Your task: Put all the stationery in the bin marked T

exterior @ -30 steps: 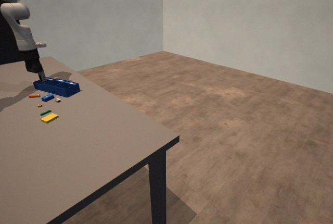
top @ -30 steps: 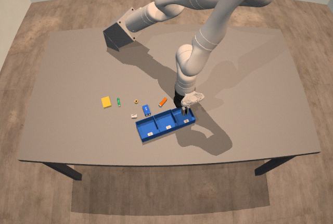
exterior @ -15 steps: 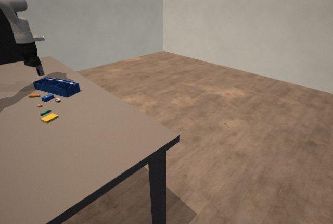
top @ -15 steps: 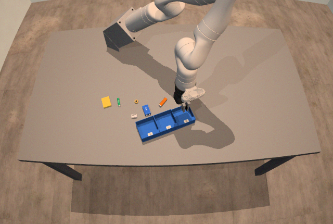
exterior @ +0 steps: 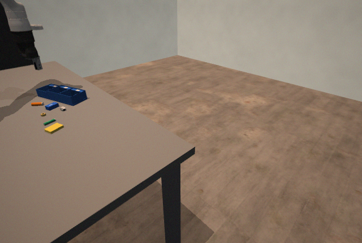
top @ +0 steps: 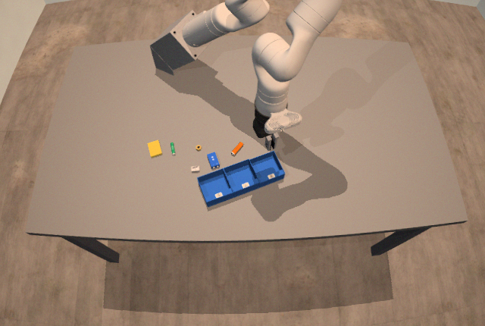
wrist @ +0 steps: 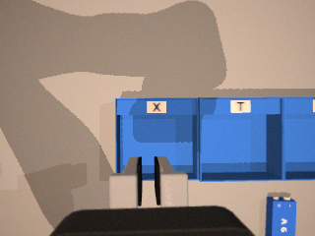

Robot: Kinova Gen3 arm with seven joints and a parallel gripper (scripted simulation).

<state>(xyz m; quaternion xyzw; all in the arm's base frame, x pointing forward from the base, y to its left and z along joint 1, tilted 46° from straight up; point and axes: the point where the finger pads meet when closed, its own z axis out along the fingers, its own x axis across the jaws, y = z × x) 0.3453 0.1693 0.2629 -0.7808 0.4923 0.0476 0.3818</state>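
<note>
The arm (top: 273,56) (exterior: 17,12) reaches over the table (top: 117,197) (exterior: 102,161) (wrist: 256,39), and here's the gripper (top: 271,145) (exterior: 38,66) (wrist: 148,173), angled down, above the bins near X (top: 268,165) (wrist: 157,133). Its fingers stand slightly open, nothing between them! The bin marked T (top: 239,177) (wrist: 231,138) sits in the middle; the yellow pad (top: 154,148) (exterior: 54,127) lies well apart on the taupe tabletop. Shadows sprawl across it, brown floor (top: 242,283) (exterior: 248,147) below, pale walls (exterior: 116,15) behind. Wrist view crops the third bin's label and the blue nine-volt battery (top: 213,160) (exterior: 52,105) (wrist: 283,218); the small white piece (top: 195,168) (exterior: 63,108) is hard to identify.
</note>
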